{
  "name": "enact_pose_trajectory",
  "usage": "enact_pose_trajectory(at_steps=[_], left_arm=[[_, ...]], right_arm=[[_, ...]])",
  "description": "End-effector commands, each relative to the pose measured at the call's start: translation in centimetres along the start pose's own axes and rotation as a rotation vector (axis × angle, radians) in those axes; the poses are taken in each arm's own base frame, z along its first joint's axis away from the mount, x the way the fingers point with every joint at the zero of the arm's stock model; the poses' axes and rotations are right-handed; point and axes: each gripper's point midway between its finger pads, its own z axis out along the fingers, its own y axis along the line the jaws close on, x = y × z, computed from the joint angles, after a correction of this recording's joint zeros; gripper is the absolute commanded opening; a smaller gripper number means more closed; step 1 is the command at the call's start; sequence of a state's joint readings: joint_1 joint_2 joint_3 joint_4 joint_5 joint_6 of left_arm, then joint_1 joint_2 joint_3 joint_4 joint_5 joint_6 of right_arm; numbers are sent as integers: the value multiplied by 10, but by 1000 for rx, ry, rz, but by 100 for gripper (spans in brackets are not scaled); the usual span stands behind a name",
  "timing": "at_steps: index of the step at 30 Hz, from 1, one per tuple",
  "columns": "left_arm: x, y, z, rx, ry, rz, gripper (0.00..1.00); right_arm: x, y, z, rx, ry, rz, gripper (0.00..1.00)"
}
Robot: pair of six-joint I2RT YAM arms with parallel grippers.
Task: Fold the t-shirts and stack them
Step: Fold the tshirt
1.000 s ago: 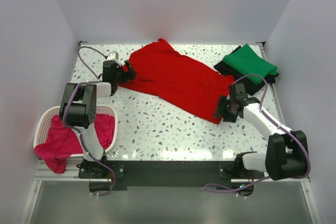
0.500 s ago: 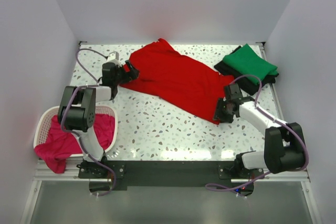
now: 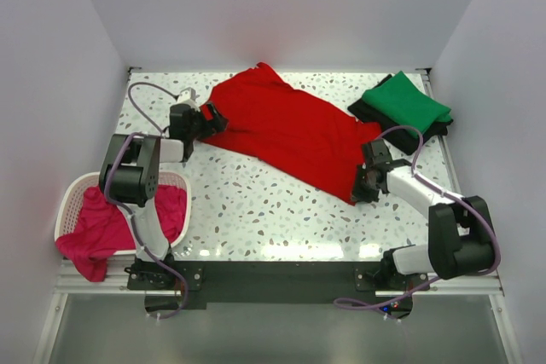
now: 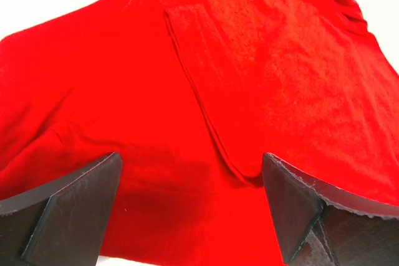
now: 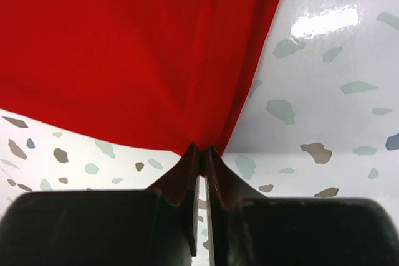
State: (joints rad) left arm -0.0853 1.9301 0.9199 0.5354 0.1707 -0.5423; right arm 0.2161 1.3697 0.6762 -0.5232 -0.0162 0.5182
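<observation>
A bright red t-shirt (image 3: 286,130) lies spread across the middle of the speckled table. My left gripper (image 3: 207,117) is at its left end, jaws wide open over the red cloth (image 4: 206,91), a raised fold between the fingers (image 4: 68,210). My right gripper (image 3: 358,187) is shut on the red t-shirt's (image 5: 124,48) near right corner, the hem pinched between the fingertips (image 5: 201,154). A folded green t-shirt (image 3: 405,104) rests on a black one (image 3: 365,112) at the back right. A magenta-pink t-shirt (image 3: 102,228) sits in the basket.
A white lattice basket (image 3: 70,198) stands at the near left, beside the left arm's base. White walls close in the table on three sides. Bare speckled tabletop (image 3: 264,210) lies between the red shirt and the near edge.
My right gripper has closed on the red shirt's near right corner and moved slightly down. My left gripper has edged right onto the shirt's left end, still open.
</observation>
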Motion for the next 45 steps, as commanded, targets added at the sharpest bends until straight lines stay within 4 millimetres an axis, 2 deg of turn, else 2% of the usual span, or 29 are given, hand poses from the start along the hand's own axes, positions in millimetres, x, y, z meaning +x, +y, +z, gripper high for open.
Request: enact_pose_trajectory(at_steps=[1, 3, 11, 18, 27, 34, 38, 39, 40, 44, 45], left_arm=[[-9, 13, 6, -53, -25, -3, 99], [-10, 13, 6, -54, -26, -3, 100], [-10, 23, 5, -102, -9, -15, 100], [-15, 50, -2, -194, -12, -48, 100], [-13, 61, -5, -209, 3, -76, 100], [-12, 63, -20, -235, -21, -84, 100], [-1, 70, -30, -271, -11, -105, 100], [-8, 83, -36, -311, -37, -124, 100], [-3, 87, -39, -324, -30, -131, 100], [-4, 92, -53, -353, -60, -152, 100], [-10, 90, -58, -359, -85, -152, 100]], right_arm=[[10, -10, 6, 43, 26, 10, 6], [14, -9, 10, 41, 40, 8, 0], [29, -7, 13, 69, 91, -21, 0], [46, -7, 4, 112, 113, -43, 0], [58, -10, -14, 132, 114, -48, 0], [74, -6, -19, 127, 124, -77, 0], [81, -3, -22, 121, 123, -86, 0], [82, -1, -24, 114, 118, -92, 0], [84, 0, -25, 110, 117, -93, 0], [91, 0, -29, 100, 113, -100, 0], [94, 2, -30, 87, 113, -107, 0]])
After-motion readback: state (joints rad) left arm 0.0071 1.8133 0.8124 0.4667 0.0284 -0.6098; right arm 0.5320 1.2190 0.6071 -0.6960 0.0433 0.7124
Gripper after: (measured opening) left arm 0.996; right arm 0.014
